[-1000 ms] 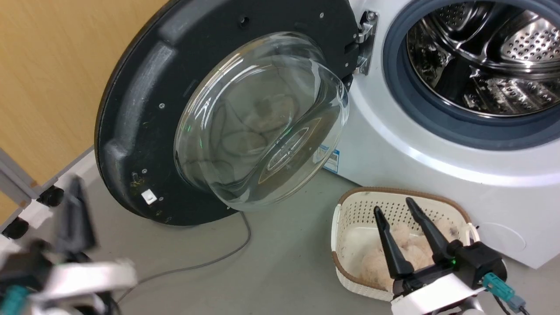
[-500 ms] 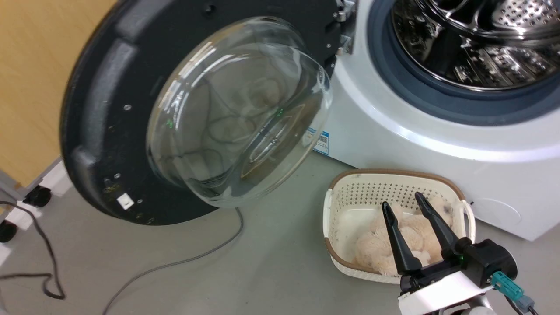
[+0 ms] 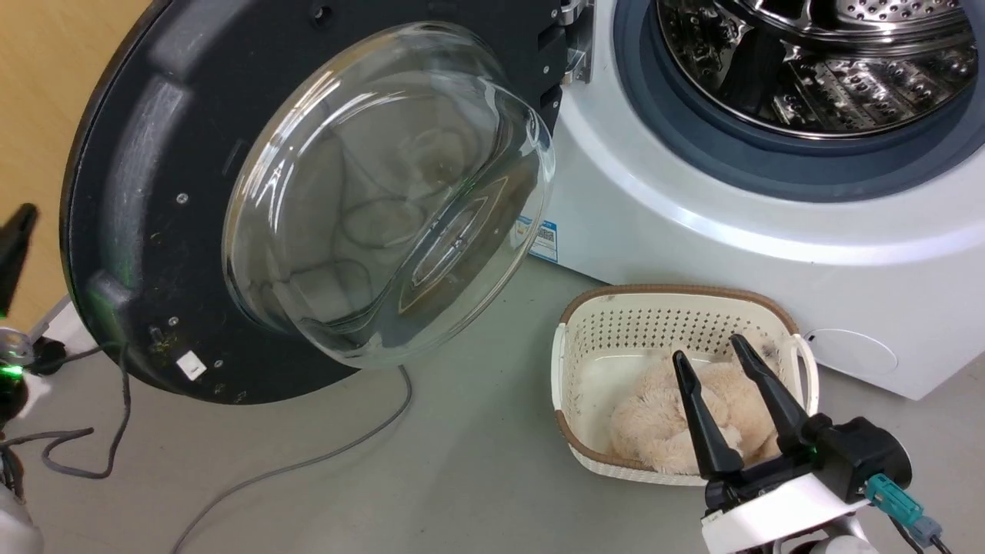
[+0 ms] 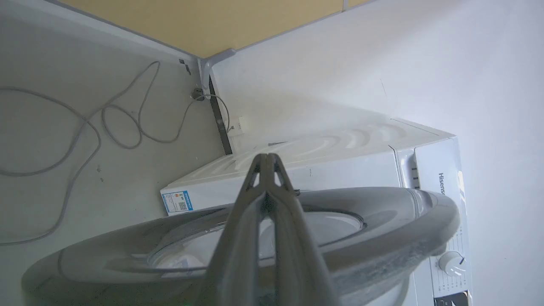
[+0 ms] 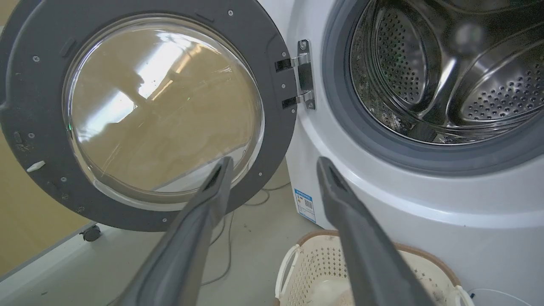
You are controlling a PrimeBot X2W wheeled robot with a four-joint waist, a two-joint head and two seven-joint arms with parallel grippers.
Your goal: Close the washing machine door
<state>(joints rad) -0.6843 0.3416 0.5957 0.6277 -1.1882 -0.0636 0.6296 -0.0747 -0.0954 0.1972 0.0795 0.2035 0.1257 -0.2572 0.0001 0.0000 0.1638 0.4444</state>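
I'm seeing the washing machine door (image 3: 146, 154) hanging wide open left of the washer (image 3: 692, 231). Left gripper (image 4: 267, 156), jaws pressed together, is hovering seemingly farther left; right gripper (image 3: 709, 347), jaws spread, is hovering before the washer.

Door (image 3: 323, 200) left of drum (image 3: 808, 69), basket (image 3: 669, 296) before.

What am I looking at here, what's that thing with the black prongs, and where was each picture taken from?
This is a two-armed wheeled robot facing a white washer. One picture looks down from its head; the other two look along each wrist's two dark fingers. The washing machine door hangs open, showing the steel drum. On the floor are a cream basket holding something fluffy, and a grey cable. The right gripper is open and empty, near the basket. The left gripper is shut, holding nothing, beside the door's outer face.
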